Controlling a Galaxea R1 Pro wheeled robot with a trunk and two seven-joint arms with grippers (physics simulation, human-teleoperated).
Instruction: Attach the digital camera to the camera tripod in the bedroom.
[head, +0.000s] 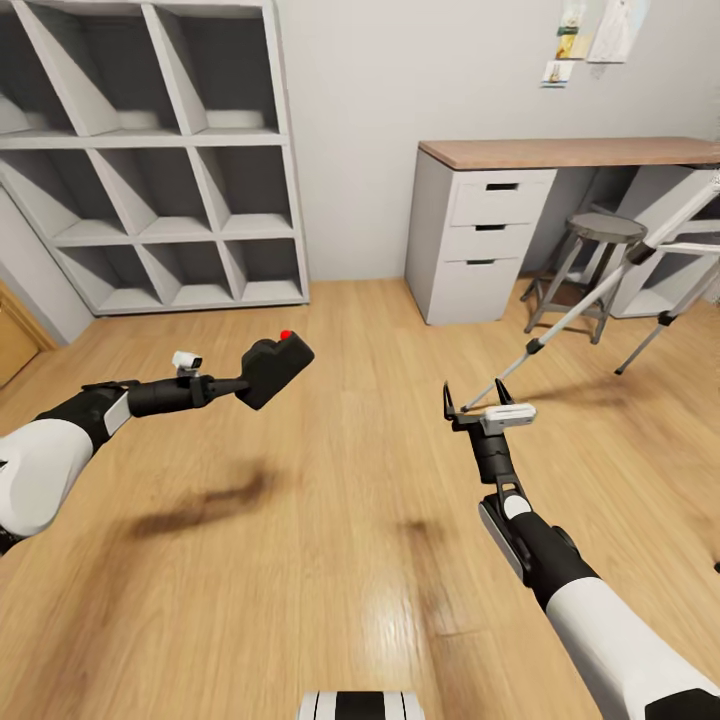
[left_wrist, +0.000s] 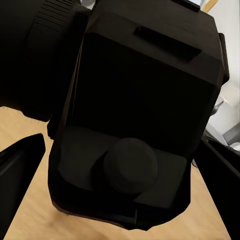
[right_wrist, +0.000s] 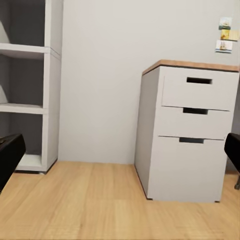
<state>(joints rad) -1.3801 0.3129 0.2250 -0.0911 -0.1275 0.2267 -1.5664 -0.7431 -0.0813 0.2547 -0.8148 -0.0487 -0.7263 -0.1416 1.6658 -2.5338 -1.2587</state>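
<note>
Light wood floor (head: 330, 480): bears grey cube shelf (head: 150, 150), white wood-topped desk (head: 480, 225), round grey stool (head: 590, 260) and silver-legged camera tripod (head: 600, 290), feet on boards.

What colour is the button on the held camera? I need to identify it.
Bright red button atop the black digital camera, clearest in the head view.

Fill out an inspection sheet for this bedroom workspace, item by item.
Surface: light wood floor, bare around the arms.
Job's things: digital camera held off the floor by the left gripper; camera tripod stands right of the drawers, in front of the desk.
Clutter: grey round stool under the desk, behind the tripod.
Grippers: left shut on the camera; right gripper open, empty.
Cables: nothing seen.
Surroundings: grey cube shelf, grey walls, pictures above the desk.
</note>
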